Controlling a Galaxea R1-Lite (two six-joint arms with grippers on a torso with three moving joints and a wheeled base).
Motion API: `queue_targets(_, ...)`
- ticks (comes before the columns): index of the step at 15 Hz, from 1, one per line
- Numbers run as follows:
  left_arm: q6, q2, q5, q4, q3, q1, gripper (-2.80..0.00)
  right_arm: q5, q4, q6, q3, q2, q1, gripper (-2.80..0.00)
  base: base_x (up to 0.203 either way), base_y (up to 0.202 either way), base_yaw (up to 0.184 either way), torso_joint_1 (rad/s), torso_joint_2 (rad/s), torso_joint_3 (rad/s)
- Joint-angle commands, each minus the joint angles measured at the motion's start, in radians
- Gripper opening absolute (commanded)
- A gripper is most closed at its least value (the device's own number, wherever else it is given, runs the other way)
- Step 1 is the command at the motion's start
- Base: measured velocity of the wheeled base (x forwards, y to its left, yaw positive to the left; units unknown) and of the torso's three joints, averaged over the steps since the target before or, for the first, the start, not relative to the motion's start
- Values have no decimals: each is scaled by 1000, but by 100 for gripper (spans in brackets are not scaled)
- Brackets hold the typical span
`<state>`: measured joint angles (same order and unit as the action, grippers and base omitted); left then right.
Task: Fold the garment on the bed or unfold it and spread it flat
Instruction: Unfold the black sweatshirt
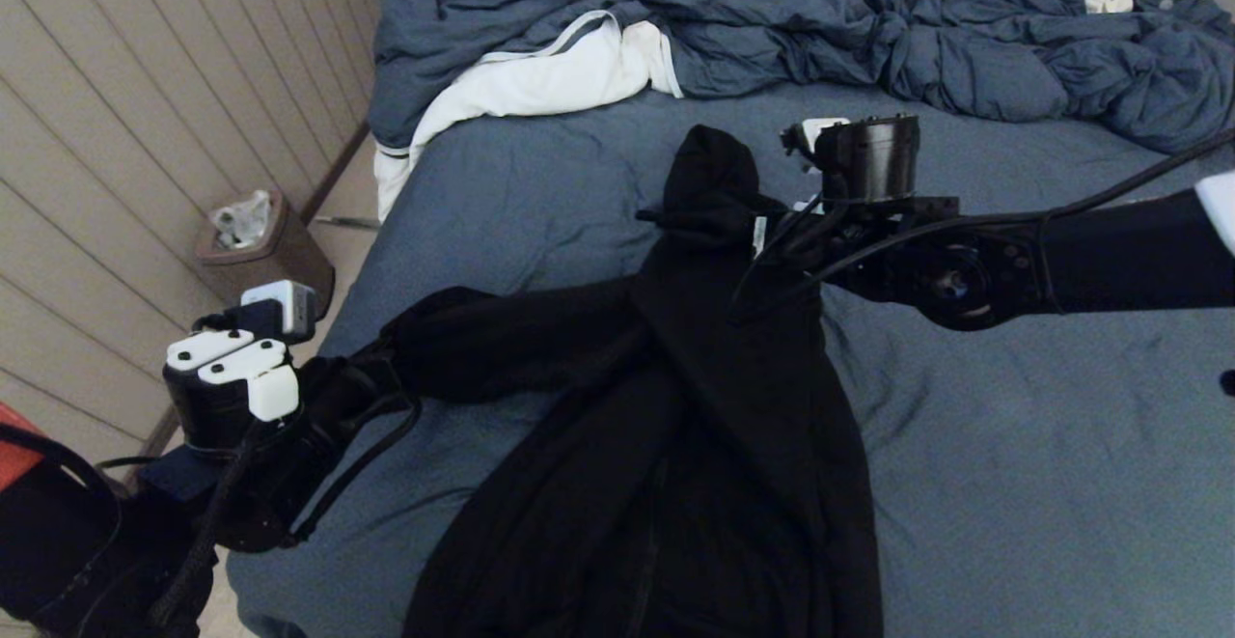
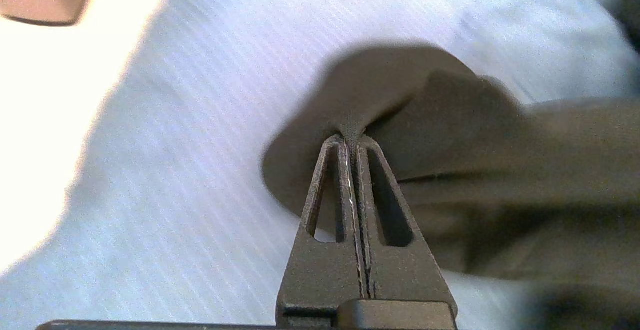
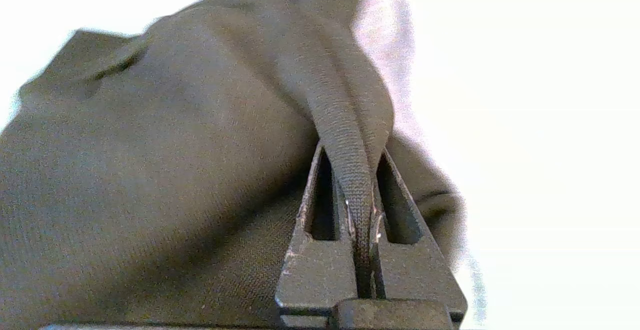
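Left gripper (image 2: 352,143) clamped on sleeve fold of black hoodie (image 1: 695,406), near bed (image 1: 1013,484) left edge. Right gripper (image 3: 352,170) pinching fabric below hood. Hoodie draped between both, lower body on sheet.

The garment (image 1: 714,406) is matt black cloth, soft and heavy in its folds; close up in the right wrist view it shows a fine knitted weave and a ribbed strip. The bed (image 1: 1013,445) wears a matt blue-grey sheet, lightly wrinkled. At twelve o'clock the comforter (image 1: 868,30) is rumpled matt fabric, with a smooth white cloth (image 1: 560,78) at eleven. The gripper fingers (image 2: 325,190) look like matt, scuffed dark plastic.
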<state>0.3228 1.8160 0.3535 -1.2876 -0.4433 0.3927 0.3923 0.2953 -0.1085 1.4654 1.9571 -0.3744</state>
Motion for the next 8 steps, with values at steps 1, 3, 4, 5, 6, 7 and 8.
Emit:
queue_targets(1, 2, 0, -20, 44, -78, -84, -280, 3, 2, 0, -7, -14, 27, -280, 0, 0, 0, 0, 0, 0)
queue_targets(3, 3, 8, -64, 133, -180, -191, -280, 0, 2, 0, -6, -10, 37, -280, 0, 0, 0, 0, 0, 0)
queue_targets(4, 4, 15, -90, 174, -224, -246, -280, 0, 2, 0, -2, -9, 38, -280, 0, 0, 0, 0, 0, 0)
queue_targets(5, 4, 21, -115, 204, -260, -291, -280, -1, 2, 0, 2, -7, 47, -280, 0, 0, 0, 0, 0, 0)
queue_targets(6, 4, 26, -131, 224, -289, -335, -280, -2, 2, 1, 6, -6, 60, -280, 0, 0, 0, 0, 0, 0)
queue_targets(7, 3, 28, -140, 236, -314, -375, -280, -2, 4, 0, 8, -9, 71, -280, 0, 0, 0, 0, 0, 0)
queue_targets(8, 3, 29, -143, 247, -338, -410, -280, -1, 4, -1, 10, -12, 89, -280, 0, 0, 0, 0, 0, 0)
